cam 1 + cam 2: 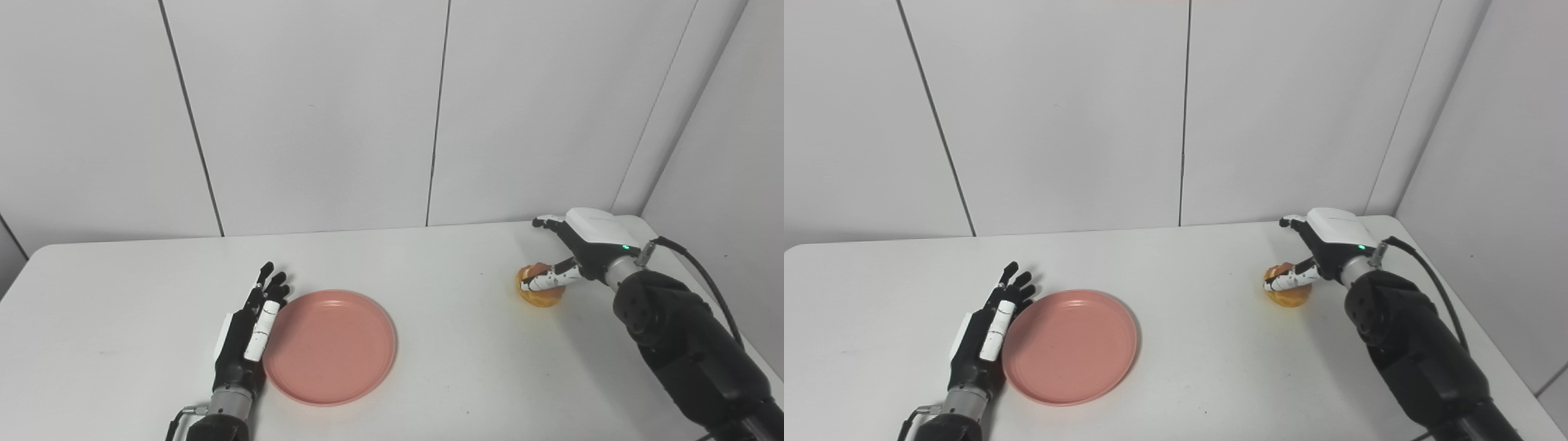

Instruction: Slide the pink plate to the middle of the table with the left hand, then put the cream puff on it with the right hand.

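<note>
In the left eye view, the pink plate (331, 346) is seen left of the bench (429, 380) centre, with the left hand (254, 327) held on edge and open against its left rim. The cream puff (539, 288) is being closed on by the right hand (572, 257) near the far right corner; a firm grip cannot be confirmed.

In the right eye view, clear bench is shown between puff and plate, so a lift and leftward carry seems called for next, with the right edge close by.
</note>
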### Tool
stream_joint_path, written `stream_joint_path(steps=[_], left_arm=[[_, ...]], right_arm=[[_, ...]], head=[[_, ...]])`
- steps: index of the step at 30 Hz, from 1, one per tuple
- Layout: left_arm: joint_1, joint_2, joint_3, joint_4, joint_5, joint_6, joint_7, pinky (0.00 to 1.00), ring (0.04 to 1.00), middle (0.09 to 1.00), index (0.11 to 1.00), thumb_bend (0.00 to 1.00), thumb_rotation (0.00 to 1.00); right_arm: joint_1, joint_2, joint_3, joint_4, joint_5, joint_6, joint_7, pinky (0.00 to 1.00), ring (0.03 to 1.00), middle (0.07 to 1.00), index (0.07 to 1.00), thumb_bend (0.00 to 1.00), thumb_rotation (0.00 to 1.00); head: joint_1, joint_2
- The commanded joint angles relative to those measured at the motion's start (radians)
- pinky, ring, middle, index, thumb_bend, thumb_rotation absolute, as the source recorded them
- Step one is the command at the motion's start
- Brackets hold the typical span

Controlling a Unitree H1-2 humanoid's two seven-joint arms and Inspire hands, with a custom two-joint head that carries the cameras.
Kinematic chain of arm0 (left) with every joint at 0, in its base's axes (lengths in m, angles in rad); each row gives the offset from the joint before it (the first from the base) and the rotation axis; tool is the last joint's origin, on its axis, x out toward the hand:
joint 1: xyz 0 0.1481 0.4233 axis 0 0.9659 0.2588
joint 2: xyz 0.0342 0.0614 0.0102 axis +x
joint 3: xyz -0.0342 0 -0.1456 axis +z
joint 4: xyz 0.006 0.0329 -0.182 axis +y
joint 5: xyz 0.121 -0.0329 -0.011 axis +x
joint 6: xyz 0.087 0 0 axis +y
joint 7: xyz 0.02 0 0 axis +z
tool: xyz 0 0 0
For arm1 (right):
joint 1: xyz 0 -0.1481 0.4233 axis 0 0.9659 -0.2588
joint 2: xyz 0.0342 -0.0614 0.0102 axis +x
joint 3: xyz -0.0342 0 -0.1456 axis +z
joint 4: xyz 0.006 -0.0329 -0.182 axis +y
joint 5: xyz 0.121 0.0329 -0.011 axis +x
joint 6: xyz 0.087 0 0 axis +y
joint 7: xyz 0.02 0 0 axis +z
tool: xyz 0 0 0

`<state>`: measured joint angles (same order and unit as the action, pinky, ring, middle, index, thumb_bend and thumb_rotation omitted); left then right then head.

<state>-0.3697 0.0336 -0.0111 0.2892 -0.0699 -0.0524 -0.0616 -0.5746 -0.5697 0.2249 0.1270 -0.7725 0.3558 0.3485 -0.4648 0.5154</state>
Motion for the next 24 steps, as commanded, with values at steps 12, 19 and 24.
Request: stream_joint_path(steps=[12, 19, 24], left_arm=[[0.000, -0.013, -0.012, -0.039, 0.004, 0.023, -0.005, 0.93, 0.913, 0.937, 0.957, 0.87, 0.85], [0.004, -0.014, -0.011, -0.050, 0.009, 0.034, -0.004, 0.88, 0.902, 0.933, 0.958, 0.86, 0.86], [0.006, -0.010, -0.015, -0.056, 0.014, 0.036, -0.007, 0.87, 0.898, 0.930, 0.961, 0.84, 0.86]], right_arm=[[-0.050, 0.000, -0.007, 0.059, 0.031, -0.038, -0.065, 0.75, 0.863, 0.881, 0.850, 1.00, 0.45], [-0.044, -0.004, 0.005, 0.067, 0.034, -0.042, -0.080, 0.74, 0.856, 0.879, 0.846, 1.00, 0.45], [-0.045, -0.012, 0.007, 0.088, 0.037, -0.047, -0.085, 0.74, 0.856, 0.876, 0.848, 1.00, 0.44]], head=[[0.006, 0.004], [0.008, 0.008], [0.009, 0.010]])
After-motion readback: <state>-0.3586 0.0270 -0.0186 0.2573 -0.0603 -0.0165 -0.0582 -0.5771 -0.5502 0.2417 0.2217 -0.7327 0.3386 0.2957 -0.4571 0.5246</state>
